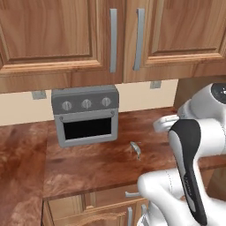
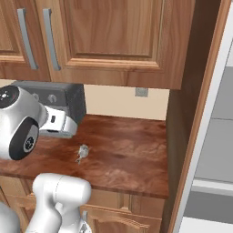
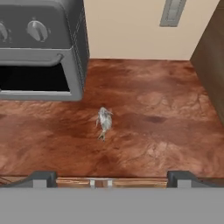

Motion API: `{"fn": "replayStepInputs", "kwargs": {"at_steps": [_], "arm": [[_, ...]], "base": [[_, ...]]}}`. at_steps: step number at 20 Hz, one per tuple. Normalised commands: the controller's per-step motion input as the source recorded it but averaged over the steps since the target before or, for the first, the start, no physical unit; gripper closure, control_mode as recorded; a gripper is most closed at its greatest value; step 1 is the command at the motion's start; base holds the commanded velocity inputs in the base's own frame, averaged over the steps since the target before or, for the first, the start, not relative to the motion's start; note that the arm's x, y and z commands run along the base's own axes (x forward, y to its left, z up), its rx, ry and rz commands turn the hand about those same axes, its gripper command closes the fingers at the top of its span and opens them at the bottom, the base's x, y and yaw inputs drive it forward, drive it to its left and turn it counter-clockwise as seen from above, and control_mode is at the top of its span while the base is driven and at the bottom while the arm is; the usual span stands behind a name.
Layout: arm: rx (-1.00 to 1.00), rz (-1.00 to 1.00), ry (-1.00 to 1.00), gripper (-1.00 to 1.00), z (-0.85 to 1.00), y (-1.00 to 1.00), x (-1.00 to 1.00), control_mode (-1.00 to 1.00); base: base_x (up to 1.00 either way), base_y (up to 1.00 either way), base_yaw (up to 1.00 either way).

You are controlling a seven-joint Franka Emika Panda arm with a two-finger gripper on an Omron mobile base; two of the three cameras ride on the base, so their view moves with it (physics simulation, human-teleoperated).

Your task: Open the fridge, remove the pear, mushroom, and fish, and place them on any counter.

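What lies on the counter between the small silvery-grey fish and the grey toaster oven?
Nothing: in the hand view only bare reddish-brown wood-grain counter separates the small silvery-grey fish from the grey toaster oven.

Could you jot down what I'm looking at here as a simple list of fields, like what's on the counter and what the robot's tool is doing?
fish: lying on the counter, in front and to the right of the toaster oven
counter: dark reddish-brown wood grain
toaster oven: grey, three knobs, at the back of the counter
tool: open, holding nothing, above the counter's front edge, fish ahead of it
cabinets: wooden, above the counter
fridge: light grey, at the right edge
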Motion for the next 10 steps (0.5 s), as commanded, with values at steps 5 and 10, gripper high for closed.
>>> {"fn": "replayStepInputs", "kwargs": {"at_steps": [5, 10], "arm": [[0.0, 0.0, -0.02, -1.0, 0.02, 0.0, -0.37, -1.0], [0.0, 0.02, -0.02, -1.0, 0.0, 0.0, -0.32, -1.0]], "base": [[0.0, 0.0, 0.0], [0.0, 0.0, 0.0]]}}
